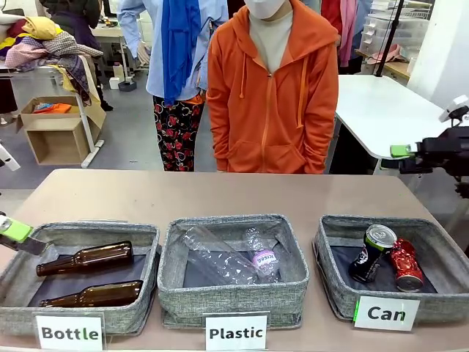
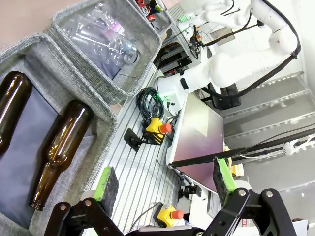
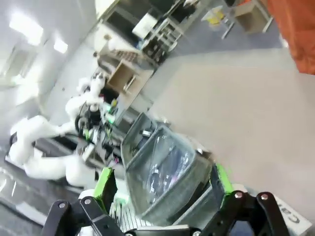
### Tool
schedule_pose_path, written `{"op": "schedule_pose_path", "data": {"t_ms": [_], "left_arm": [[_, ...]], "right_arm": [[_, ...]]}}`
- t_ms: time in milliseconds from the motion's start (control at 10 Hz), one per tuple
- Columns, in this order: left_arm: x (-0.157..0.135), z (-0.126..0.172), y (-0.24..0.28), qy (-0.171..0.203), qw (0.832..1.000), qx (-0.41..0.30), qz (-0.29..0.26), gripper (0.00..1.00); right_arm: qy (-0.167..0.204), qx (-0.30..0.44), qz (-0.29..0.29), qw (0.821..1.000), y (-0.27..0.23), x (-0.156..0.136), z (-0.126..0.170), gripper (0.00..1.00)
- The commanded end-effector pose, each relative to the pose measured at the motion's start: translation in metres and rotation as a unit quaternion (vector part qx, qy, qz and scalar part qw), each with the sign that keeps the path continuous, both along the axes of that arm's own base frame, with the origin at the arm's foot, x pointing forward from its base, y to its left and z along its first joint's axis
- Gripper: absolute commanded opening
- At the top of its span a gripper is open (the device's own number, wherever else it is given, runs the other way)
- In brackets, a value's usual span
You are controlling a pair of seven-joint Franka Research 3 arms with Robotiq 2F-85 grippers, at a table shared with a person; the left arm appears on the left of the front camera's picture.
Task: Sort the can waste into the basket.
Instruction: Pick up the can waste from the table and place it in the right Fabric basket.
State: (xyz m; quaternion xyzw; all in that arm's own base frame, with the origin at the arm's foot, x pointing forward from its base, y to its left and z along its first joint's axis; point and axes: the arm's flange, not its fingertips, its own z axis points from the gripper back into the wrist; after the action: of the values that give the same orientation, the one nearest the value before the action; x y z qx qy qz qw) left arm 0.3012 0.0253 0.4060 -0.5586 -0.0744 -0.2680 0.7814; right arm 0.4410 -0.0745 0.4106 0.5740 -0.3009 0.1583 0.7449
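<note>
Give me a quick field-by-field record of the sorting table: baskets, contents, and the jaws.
Can basket: red can and black can inside
Plastic basket: clear plastic bottles
Bottle basket: two brown glass bottles
Left gripper: jaws open, empty
Right gripper: jaws open, empty
Person: standing at far side

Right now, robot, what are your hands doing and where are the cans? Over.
Left gripper open, empty, off by the bottle basket. Right gripper open, empty. Both cans, black and red, lying in the can basket. Nothing in the way.
</note>
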Motion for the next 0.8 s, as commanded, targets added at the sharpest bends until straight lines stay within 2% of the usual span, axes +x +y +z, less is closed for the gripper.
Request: {"op": "schedule_pose_path", "data": {"t_ms": [0,100,200,700], "left_arm": [[-0.001,0.003,-0.001,0.0,1.0,-0.009,0.003,1.0],[-0.001,0.003,-0.001,0.0,1.0,-0.009,0.003,1.0],[-0.001,0.003,-0.001,0.0,1.0,-0.009,0.003,1.0],[-0.001,0.003,-0.001,0.0,1.0,-0.009,0.003,1.0]], "right_arm": [[0.015,-0.007,-0.029,0.999,0.021,0.002,-0.009,1.0],[0.011,-0.002,-0.005,1.0,0.028,0.011,-0.017,1.0],[0.006,0.001,-0.019,1.0,0.005,0.003,-0.008,1.0],[0.006,0.001,-0.019,1.0,0.005,0.003,-0.008,1.0]]}}
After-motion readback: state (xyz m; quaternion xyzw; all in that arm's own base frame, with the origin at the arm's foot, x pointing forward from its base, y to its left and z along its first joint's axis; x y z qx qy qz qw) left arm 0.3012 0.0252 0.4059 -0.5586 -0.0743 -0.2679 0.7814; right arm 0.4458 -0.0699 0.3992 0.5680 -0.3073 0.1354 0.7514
